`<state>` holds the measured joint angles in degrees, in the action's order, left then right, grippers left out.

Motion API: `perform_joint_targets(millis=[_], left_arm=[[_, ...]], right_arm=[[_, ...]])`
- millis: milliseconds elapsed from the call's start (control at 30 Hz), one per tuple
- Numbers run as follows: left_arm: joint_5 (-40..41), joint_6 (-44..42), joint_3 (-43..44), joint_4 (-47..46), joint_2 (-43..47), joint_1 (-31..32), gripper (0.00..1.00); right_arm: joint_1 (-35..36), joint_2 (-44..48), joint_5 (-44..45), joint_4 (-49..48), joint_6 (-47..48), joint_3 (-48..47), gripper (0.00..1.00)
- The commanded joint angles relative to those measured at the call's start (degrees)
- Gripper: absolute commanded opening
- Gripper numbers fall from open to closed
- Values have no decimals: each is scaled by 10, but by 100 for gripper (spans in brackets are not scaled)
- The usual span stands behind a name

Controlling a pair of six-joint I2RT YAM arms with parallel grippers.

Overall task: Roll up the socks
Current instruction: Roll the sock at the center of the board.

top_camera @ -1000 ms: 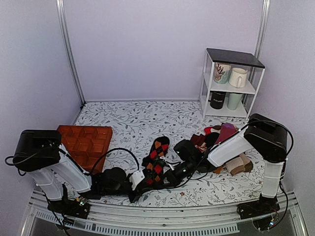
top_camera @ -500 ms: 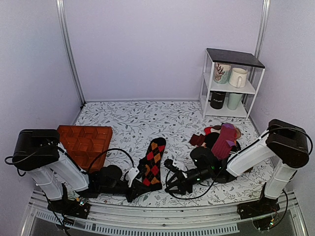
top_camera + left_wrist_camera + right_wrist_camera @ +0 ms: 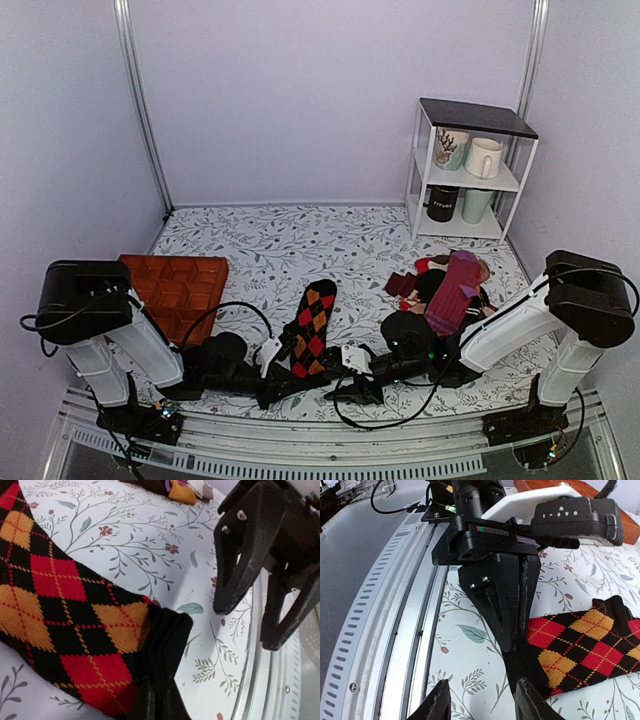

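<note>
Argyle socks (image 3: 312, 325) lie flat on the floral table (image 3: 260, 240) at near centre, toe toward 12 o'clock. The left gripper (image 3: 283, 382) is clenched on the black cuff at the 6 o'clock end. The right gripper (image 3: 335, 390) sits at 3 o'clock of the cuff, jaws apart, grasping nothing.

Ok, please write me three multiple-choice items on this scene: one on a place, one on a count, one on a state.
1. On the table, the brick-red tray lies: A far right; B at the left; C centre.
2. Mugs on the white shelf: A two; B six; C four.
3. The left jaws are: A shut on the argyle sock; B open over the tray; C shut on a mug.
Answers: 1 B, it is by the left edge. 2 C, two on each level. 3 A, they pinch its black cuff.
</note>
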<state>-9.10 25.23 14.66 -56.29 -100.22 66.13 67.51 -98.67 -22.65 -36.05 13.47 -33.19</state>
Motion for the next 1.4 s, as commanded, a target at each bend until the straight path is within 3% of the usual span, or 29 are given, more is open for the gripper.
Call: perform_joint_targets(millis=[0,333,867,1133,1300,1367], left_arm=[[-18,8,-20,103,-30,-3,0],[-22,10,-20,103,-36,-4,0],[-31,8,-25,95,-37,-6,0],[-36,5,-25,90,-38,-7,0],[-30,3,-25,86,-38,-7,1],[-21,1,-26,87,-32,-8,22]], right_arm=[[3,-20,-1,5,42,-20,45],[3,-63,3,31,70,-55,44],[3,-108,98,43,53,-52,40],[4,-121,132,59,-11,-46,25],[3,-131,135,86,-46,-53,8],[4,-132,126,103,-66,-55,4]])
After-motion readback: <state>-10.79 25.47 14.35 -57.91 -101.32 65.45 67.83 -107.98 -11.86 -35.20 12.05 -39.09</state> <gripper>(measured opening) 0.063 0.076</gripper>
